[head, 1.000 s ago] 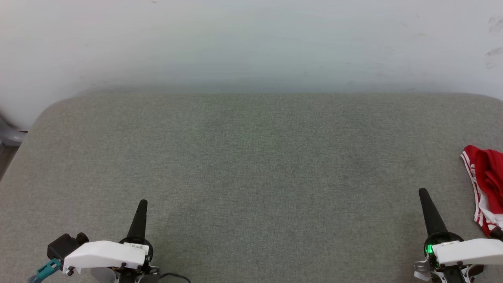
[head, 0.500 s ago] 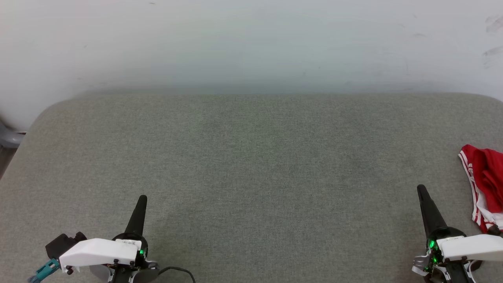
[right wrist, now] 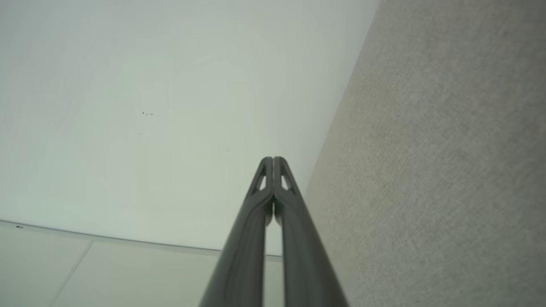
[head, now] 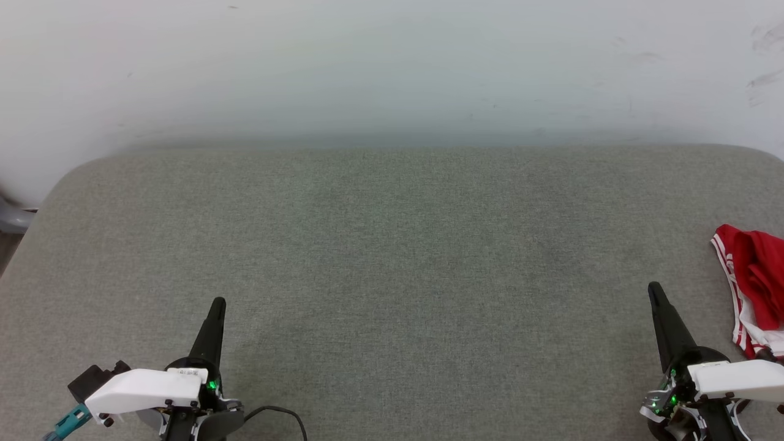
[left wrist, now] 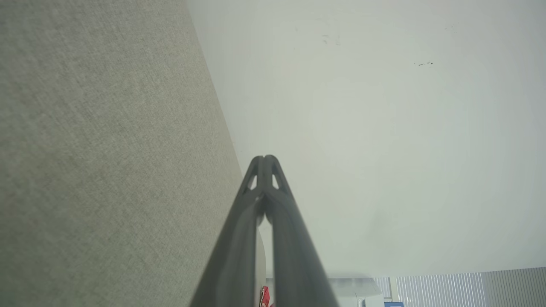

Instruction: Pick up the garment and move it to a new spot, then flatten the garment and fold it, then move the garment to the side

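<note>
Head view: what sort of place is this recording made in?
Probably a plain indoor test room: a grey fabric-covered surface with rounded corners set against a bare pale wall, a crumpled red garment at its right edge.

Tabletop (head: 392, 245) wearing matt woven cloth, slightly coarse to the eye, garment (head: 756, 269) showing soft, creased cloth with striped trim, left claw (head: 218, 303) and right claw (head: 653, 289) showing matt dark plastic, wall (head: 392, 61) looking smooth, matt
</note>
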